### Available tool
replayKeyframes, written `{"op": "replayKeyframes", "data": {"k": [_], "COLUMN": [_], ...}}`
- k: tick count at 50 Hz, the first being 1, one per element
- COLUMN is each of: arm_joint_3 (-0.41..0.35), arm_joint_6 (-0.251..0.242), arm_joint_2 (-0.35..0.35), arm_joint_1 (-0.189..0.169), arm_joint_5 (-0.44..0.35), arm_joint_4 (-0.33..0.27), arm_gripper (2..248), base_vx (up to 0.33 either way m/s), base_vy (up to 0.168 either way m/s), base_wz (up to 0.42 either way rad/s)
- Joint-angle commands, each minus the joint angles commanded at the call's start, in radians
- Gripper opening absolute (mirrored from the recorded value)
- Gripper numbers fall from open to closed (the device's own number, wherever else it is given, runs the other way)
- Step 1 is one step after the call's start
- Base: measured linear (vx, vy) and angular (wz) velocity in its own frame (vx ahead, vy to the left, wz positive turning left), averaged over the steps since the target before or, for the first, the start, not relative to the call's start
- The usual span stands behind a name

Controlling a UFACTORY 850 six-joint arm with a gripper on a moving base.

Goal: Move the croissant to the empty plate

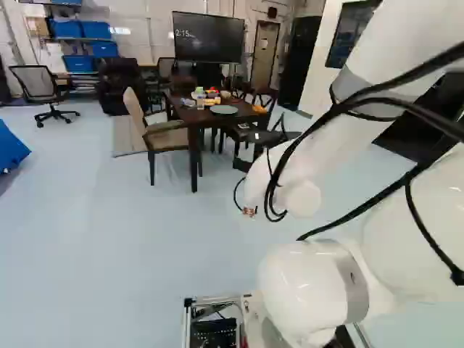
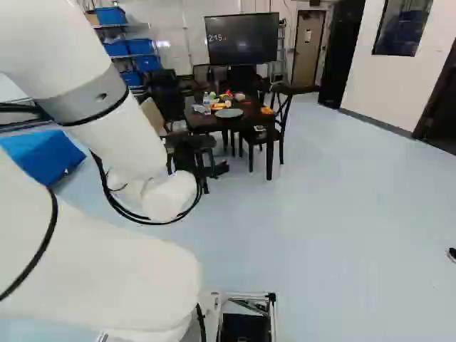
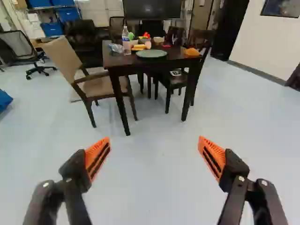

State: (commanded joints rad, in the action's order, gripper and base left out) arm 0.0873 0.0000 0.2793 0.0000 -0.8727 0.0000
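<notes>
My gripper (image 1: 270,136) shows partly as dark shapes beyond the white wrist in the left base view. In the wrist view the gripper (image 3: 154,154) stands open, its orange pads wide apart with only floor seen between them. Well ahead, a bare green plate (image 3: 151,54) lies near the close edge of the dark table (image 3: 164,64). An orange-brown item (image 3: 191,52), possibly the croissant, sits at the table's corner beside that plate; it is too small to be sure. Yellow food pieces (image 3: 139,47) lie behind the plate.
A clear bottle (image 3: 126,41) and several small colourful items stand on the table. A beige armchair (image 3: 101,86) is at its side, and a dark chair (image 2: 283,117) stands at the other. Blue floor lies between the base and the table. A screen (image 2: 242,38) is behind.
</notes>
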Motion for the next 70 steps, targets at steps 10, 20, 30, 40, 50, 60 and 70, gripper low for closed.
{"op": "replayKeyframes", "data": {"k": [10, 20, 30, 40, 50, 60, 70], "arm_joint_3": [0.0, 0.0, 0.0, 0.0, 0.0, 0.0, 0.0], "arm_joint_6": [0.0, 0.0, 0.0, 0.0, 0.0, 0.0, 0.0], "arm_joint_2": [0.0, 0.0, 0.0, 0.0, 0.0, 0.0, 0.0], "arm_joint_1": [0.0, 0.0, 0.0, 0.0, 0.0, 0.0, 0.0], "arm_joint_5": [0.0, 0.0, 0.0, 0.0, 0.0, 0.0, 0.0], "arm_joint_4": [0.0, 0.0, 0.0, 0.0, 0.0, 0.0, 0.0], "arm_gripper": [247, 247, 247, 247, 247, 247, 247], "base_vx": [0.0, 0.0, 0.0, 0.0, 0.007, 0.05, 0.079], "base_vy": [0.0, 0.0, 0.0, 0.0, -0.007, -0.001, -0.001], "base_wz": [0.0, 0.0, 0.0, 0.0, -0.048, -0.006, -0.004]}}
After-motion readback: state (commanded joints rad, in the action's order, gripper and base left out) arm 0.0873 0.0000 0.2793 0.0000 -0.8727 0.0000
